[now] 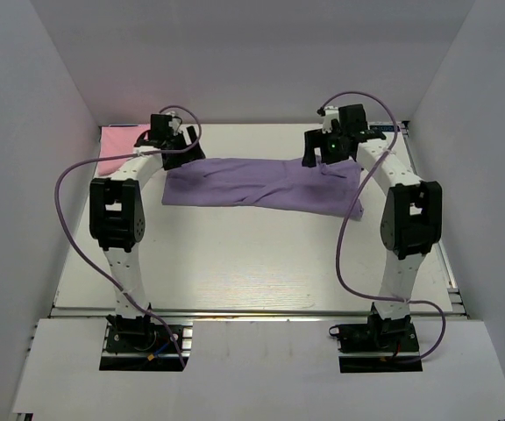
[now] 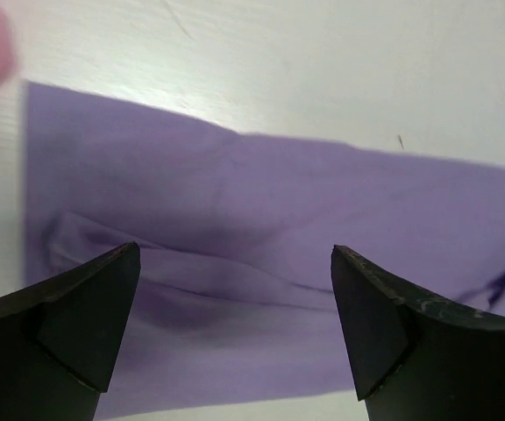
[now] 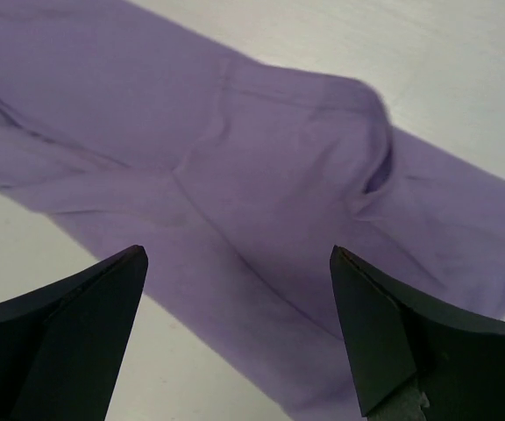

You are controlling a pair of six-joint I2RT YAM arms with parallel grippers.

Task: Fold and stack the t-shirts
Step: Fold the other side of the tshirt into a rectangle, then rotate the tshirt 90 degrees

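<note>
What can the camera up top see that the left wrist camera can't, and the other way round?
Only the top camera shows the left arm, the right arm, the purple cables and the pink t-shirt clearly, in the far left corner. Only the left wrist camera shows the left fingers up close, spread apart above soft creases in the cloth. Both show the lavender t-shirt lying on the white table.

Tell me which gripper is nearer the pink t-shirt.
Left. The left gripper sits beside the pink t-shirt, over the left end of the lavender t-shirt; the right gripper is over its opposite end.
</note>
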